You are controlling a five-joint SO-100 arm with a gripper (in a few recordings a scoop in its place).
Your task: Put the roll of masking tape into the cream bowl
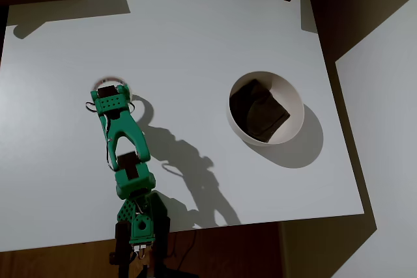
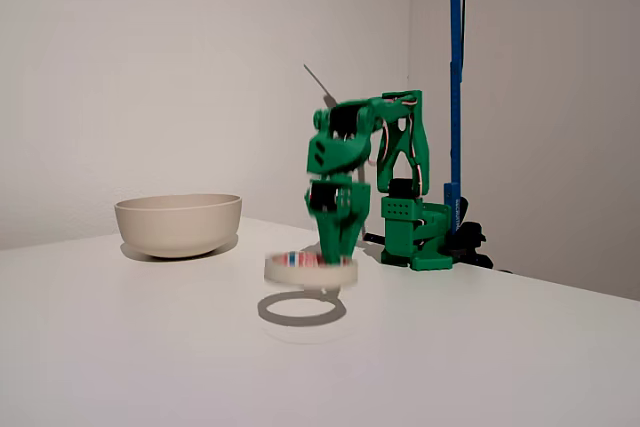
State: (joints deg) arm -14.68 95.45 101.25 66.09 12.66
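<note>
Tape roll (image 2: 311, 269) held in my claw (image 2: 334, 247), raised off the white table (image 2: 480, 347); its ring-shaped shadow lies on the surface directly beneath, apart from the roll. My fingers point downward and pinch the roll at its rim, the ring hanging roughly level, reddish print visible on its inner core. Seen from overhead, my green arm (image 1: 124, 138) reaches from the table's near edge toward its left side, and only a sliver of the roll (image 1: 109, 81) appears beyond the wrist. Cream bowl (image 1: 266, 108) stands well apart, toward the right edge of the table, with a dark brown squarish patch (image 1: 258, 110) inside it.
</note>
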